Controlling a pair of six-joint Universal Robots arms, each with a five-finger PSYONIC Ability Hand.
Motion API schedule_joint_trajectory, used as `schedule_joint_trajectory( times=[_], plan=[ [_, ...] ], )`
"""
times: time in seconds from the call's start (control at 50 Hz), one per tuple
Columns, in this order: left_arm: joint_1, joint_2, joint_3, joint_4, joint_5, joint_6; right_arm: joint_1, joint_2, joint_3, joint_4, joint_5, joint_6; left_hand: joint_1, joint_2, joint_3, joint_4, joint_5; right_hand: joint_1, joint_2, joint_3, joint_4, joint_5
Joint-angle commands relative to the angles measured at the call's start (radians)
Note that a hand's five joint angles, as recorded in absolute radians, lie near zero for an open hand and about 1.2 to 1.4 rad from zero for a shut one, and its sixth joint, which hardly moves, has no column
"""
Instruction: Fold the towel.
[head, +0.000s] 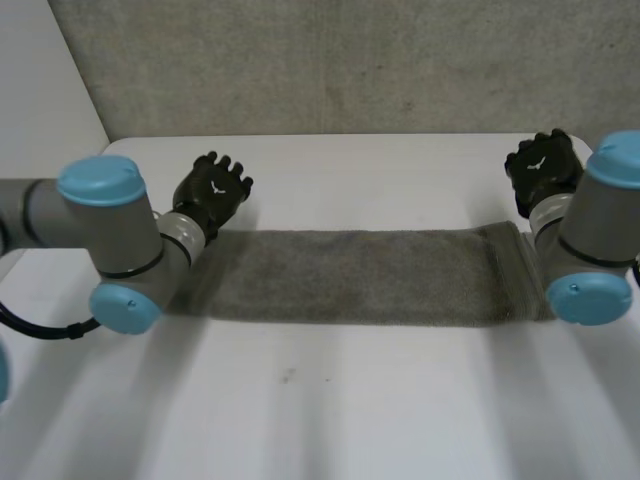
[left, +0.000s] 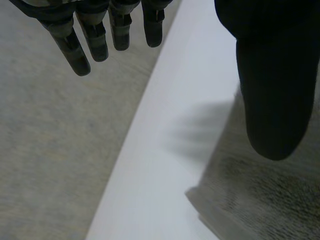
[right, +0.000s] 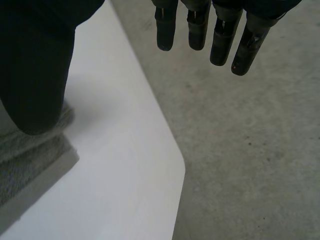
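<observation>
a grey towel (head: 360, 275), a long layered strip, lies across the table (head: 330, 400). left hand (head: 212, 190) and right hand (head: 540, 165) hover at its far corners, fingers straight, holding nothing. a pinch catching only the top layer could pull the strip open.

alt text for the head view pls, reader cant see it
A grey towel lies flat as a long narrow strip across a white table, reaching from one robot arm to the other. The black left hand and right hand are just past the towel's far edge, one near each end, neither holding it.
</observation>
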Motion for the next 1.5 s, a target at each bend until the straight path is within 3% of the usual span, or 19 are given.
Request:
schedule_joint_trajectory(
  times=[0.02, 0.06, 0.2, 0.24, 0.36, 0.52, 0.68, 0.78, 0.82, 0.9, 1.0, 1.04, 1.12, 1.22, 1.26, 1.28, 1.3, 1.42, 1.5],
  plan=[
    [-0.003, 0.273, -0.236, 0.012, 0.005, -0.098, -0.006, -0.205, 0.139, 0.083, -0.092, 0.179, -0.008, 0.0, -0.001, -0.001, -0.032, -0.038, -0.06, -0.04, -0.06, -0.077],
    [0.0, 0.323, -0.285, 0.022, 0.006, -0.153, -0.021, -0.247, 0.175, 0.184, -0.168, 0.234, -0.005, 0.003, 0.002, 0.001, -0.029, -0.038, -0.06, -0.04, -0.06, -0.077],
    [0.007, 0.449, -0.439, 0.065, 0.008, -0.41, -0.121, -0.278, 0.244, 0.344, -0.251, 0.308, -0.008, 0.0, -0.001, -0.001, -0.032, -0.038, -0.06, -0.04, -0.06, -0.077],
    [0.007, 0.473, -0.49, 0.068, 0.013, -0.534, -0.133, -0.281, 0.275, 0.352, -0.269, 0.319, -0.008, 0.0, -0.001, -0.001, -0.032, -0.038, -0.06, -0.04, -0.06, -0.077],
    [0.044, 0.484, -0.549, 0.097, 0.025, -0.712, -0.187, -0.284, 0.389, 0.274, -0.329, 0.322, -0.005, 0.003, 0.002, 0.002, -0.029, 0.067, 0.044, 0.064, 0.044, 0.027],
    [0.089, 0.484, -0.577, 0.131, 0.025, -0.74, -0.224, -0.232, 0.467, 0.121, -0.328, 0.311, -0.002, 0.006, 0.005, 0.004, -0.026, 0.099, 0.077, 0.096, 0.077, 0.059],
    [0.092, 0.484, -0.582, 0.133, 0.025, -0.74, -0.247, -0.182, 0.464, 0.079, -0.332, 0.297, -0.005, 0.003, 0.002, 0.002, -0.029, 0.431, 0.409, 0.428, 0.408, 0.391],
    [0.087, 0.484, -0.588, 0.136, 0.025, -0.74, -0.261, -0.145, 0.455, 0.051, -0.335, 0.285, -0.008, 0.0, -0.001, -0.001, -0.032, 0.745, 0.723, 0.742, 0.722, 0.705],
    [0.087, 0.484, -0.592, 0.137, 0.025, -0.74, -0.267, -0.128, 0.447, 0.046, -0.322, 0.258, -0.008, 0.0, -0.001, -0.001, -0.032, 1.182, 1.16, 1.18, 1.16, 1.142],
    [0.083, 0.486, -0.597, 0.144, 0.025, -0.74, -0.272, -0.134, 0.435, 0.045, -0.299, 0.205, -0.008, 0.0, -0.001, -0.001, -0.032, 1.184, 1.162, 1.182, 1.162, 1.144],
    [0.081, 0.501, -0.603, 0.144, 0.025, -0.74, -0.298, -0.163, 0.421, -0.017, -0.159, 0.029, -0.008, 0.0, -0.001, -0.001, -0.032, 1.184, 1.162, 1.182, 1.162, 1.144],
    [0.079, 0.506, -0.603, 0.144, 0.025, -0.74, -0.308, -0.182, 0.419, -0.096, -0.066, -0.122, -0.008, 0.0, -0.001, -0.001, -0.032, 1.184, 1.162, 1.182, 1.162, 1.144],
    [0.079, 0.515, -0.611, 0.144, 0.025, -0.74, -0.31, -0.182, 0.427, -0.119, -0.049, -0.172, -0.01, -0.003, -0.004, -0.004, -0.035, 1.184, 1.162, 1.182, 1.162, 1.144],
    [0.079, 0.519, -0.614, 0.144, 0.025, -0.74, -0.308, -0.179, 0.446, -0.113, -0.101, -0.097, -0.01, -0.003, -0.004, -0.004, -0.035, 1.184, 1.162, 1.182, 1.162, 1.144],
    [0.078, 0.519, -0.616, 0.144, 0.025, -0.74, -0.308, -0.182, 0.453, -0.107, -0.131, -0.045, -0.01, -0.003, -0.004, -0.004, -0.035, 1.015, 0.993, 1.012, 0.993, 0.975],
    [0.078, 0.519, -0.616, 0.145, 0.025, -0.74, -0.31, -0.185, 0.456, -0.096, -0.165, 0.021, -0.011, -0.004, -0.004, -0.005, -0.036, 0.561, 0.539, 0.559, 0.539, 0.522],
    [0.078, 0.519, -0.617, 0.145, 0.025, -0.74, -0.31, -0.186, 0.459, -0.083, -0.206, 0.088, -0.011, -0.004, -0.004, -0.005, -0.036, 0.475, 0.453, 0.473, 0.453, 0.436],
    [0.075, 0.519, -0.617, 0.145, 0.025, -0.74, -0.359, -0.223, 0.443, 0.052, -0.378, 0.271, -0.011, -0.004, -0.004, -0.005, -0.036, 0.392, 0.37, 0.39, 0.37, 0.353],
    [0.075, 0.518, -0.617, 0.145, 0.025, -0.74, -0.385, -0.225, 0.439, 0.126, -0.447, 0.296, -0.011, -0.004, -0.004, -0.005, -0.036, 0.392, 0.37, 0.39, 0.37, 0.353]
  ],
)
